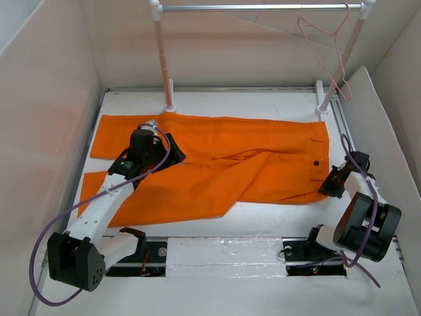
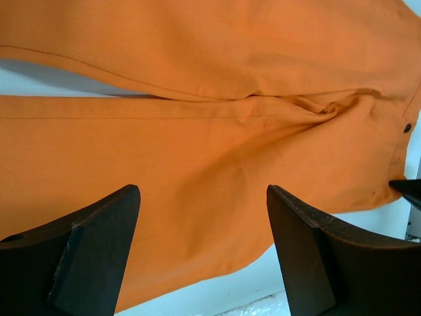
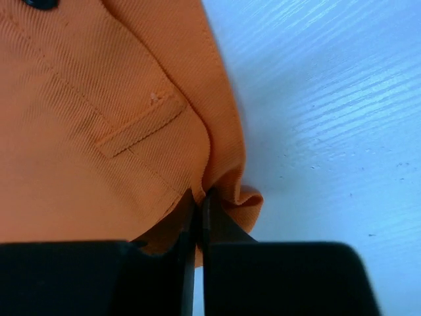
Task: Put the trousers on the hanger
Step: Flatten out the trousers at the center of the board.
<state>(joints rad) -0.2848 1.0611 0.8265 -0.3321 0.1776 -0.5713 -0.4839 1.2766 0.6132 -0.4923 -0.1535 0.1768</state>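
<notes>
Orange trousers lie flat on the white table, waistband toward the right side and both legs running left. The far leg lies straight. The near leg angles toward the front edge, and a strip of table shows between the two legs at the left end. Creases gather at the crotch, near the middle of the garment. A dark button sits on the waistband.

Left gripper: positioned over the legs, left of centre. The jaws stand wide apart, with nothing between them but fabric below. The fingertips do not touch the cloth.

Right gripper: at the near right corner of the waistband. The jaws are drawn almost together and pinch a small fold of the trouser edge between the fingertips. A belt loop lies just beyond the pinched spot. Bare table lies to the right of the waistband.

Hanger: pale pink wire, hooked over the right end of the silver rail at the back of the table. It hangs tilted beside the right white post, well apart from the trousers and from both grippers. The left post stands just behind the far edge of the trousers.
</notes>
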